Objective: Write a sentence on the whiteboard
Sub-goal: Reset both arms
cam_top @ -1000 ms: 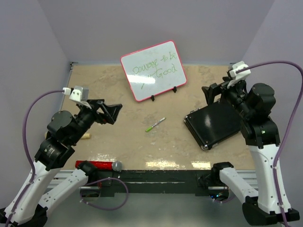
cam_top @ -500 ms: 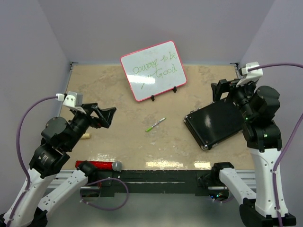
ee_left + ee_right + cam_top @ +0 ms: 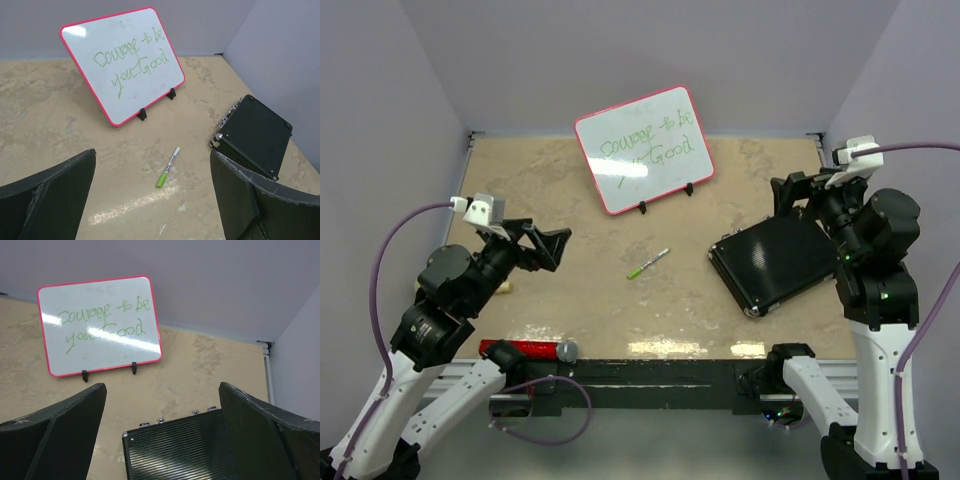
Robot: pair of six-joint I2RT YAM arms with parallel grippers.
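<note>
Whiteboard (image 3: 644, 150), red-rimmed with rounded corners, stands at the far middle of the tabletop (image 3: 550, 190). It is propped on two small black feet and leans back toward the rear wall. Seen from above, it is turned slightly, its right end lying farther back than its left. Two lines of green handwriting cover its glossy face and appear to read "Courage to be you. Good". A bright glare patch crosses the lower line.

Marker (image 3: 648, 263), white-barrelled with a green cap, lies flat on the tabletop in front of the board, well apart from it. Its green end points toward the near left.

Black case (image 3: 775, 262), rectangular and ribbed on top, lies at the right side of the tabletop, turned at an angle, with small metal fittings along one edge.

Left gripper (image 3: 560, 248) hovers above the left side of the tabletop and faces the middle. Its jaws stand wide apart and hold nothing. In its wrist view the marker and the board sit between the two dark fingers.

Right gripper (image 3: 782, 196) hangs above the far corner of the black case, its jaws likewise spread wide and empty.

A red cylinder (image 3: 520, 349) with a grey end lies along the near edge. A small tan object (image 3: 502, 290) lies partly hidden by the left arm.
</note>
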